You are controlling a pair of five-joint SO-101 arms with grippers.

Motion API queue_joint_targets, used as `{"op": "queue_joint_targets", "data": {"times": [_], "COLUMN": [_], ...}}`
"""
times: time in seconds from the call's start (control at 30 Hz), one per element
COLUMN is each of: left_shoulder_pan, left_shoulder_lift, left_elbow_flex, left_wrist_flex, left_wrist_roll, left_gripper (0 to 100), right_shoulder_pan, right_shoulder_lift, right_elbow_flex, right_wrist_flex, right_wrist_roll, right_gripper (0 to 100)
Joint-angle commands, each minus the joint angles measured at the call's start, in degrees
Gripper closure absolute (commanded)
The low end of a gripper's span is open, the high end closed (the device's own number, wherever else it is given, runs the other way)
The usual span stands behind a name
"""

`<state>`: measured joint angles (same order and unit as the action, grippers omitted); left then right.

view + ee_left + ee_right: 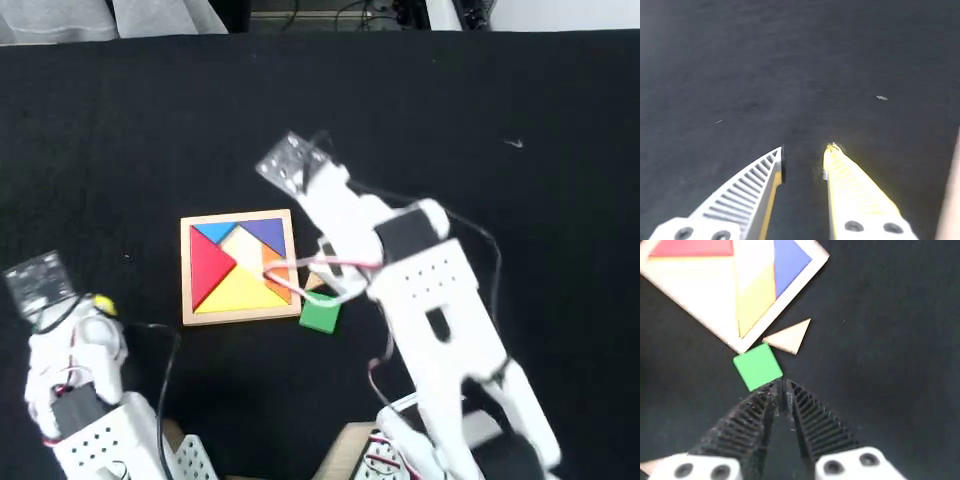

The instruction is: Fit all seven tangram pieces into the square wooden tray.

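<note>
R hand [784,387] together, tip by green square [757,366]; wrist cam bares tan triangle [789,336] — L hand [806,149] apart.

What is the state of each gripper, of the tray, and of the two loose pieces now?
Left gripper: fingers open, holding nothing.
Right gripper: fingers shut, empty, tips at the green square's edge.
Tray: holds coloured pieces, two pieces not yet in.
Green square: lying flat outside the tray, by its corner.
Tan triangle: lying flat outside the tray, beside its rim.
</note>
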<state>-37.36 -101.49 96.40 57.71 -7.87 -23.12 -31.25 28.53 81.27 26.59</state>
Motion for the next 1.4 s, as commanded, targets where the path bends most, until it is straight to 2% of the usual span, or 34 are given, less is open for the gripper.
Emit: {"op": "queue_joint_targets", "data": {"times": [0.0, 0.13, 0.2, 0.43, 0.53, 0.77, 1.13, 1.37], "left_shoulder_pan": [11.7, 23.6, 26.1, 20.2, 20.1, 20.4, 20.0, 20.0], "left_shoulder_lift": [-0.4, -0.4, -0.4, -0.4, -0.4, -0.4, -0.4, -0.4], "left_elbow_flex": [-2.3, 0.6, 1.1, 1.1, 1.1, 1.1, 1.1, 1.1], "left_wrist_flex": [0.4, 0.3, 0.4, 0.4, 0.4, 0.4, 0.4, 0.4], "left_wrist_roll": [0.5, 0.6, 0.2, 0.5, 0.5, 0.5, 0.5, 0.5], "left_gripper": [86, 86, 86, 85, 85, 85, 85, 85], "right_shoulder_pan": [1.1, 0.8, 0.7, 0.6, -0.3, -9.0, -9.6, -9.6], "right_shoulder_lift": [-6.9, -8.7, -8.7, -9.0, -9.0, -9.0, -8.6, -8.9], "right_elbow_flex": [4.6, 10.2, 12.7, 20.4, 23.3, 26.3, 27.0, 29.6], "right_wrist_flex": [-1.5, -1.7, -2.1, -6.8, -6.9, -6.9, -8.7, -9.0], "right_wrist_roll": [-0.2, -0.1, -0.1, -0.2, 0.3, 0.3, 1.4, 5.6], "right_gripper": [98.6, 98.5, 98.4, 83.7, 83.3, 82.8, 82.5, 67.6]}}
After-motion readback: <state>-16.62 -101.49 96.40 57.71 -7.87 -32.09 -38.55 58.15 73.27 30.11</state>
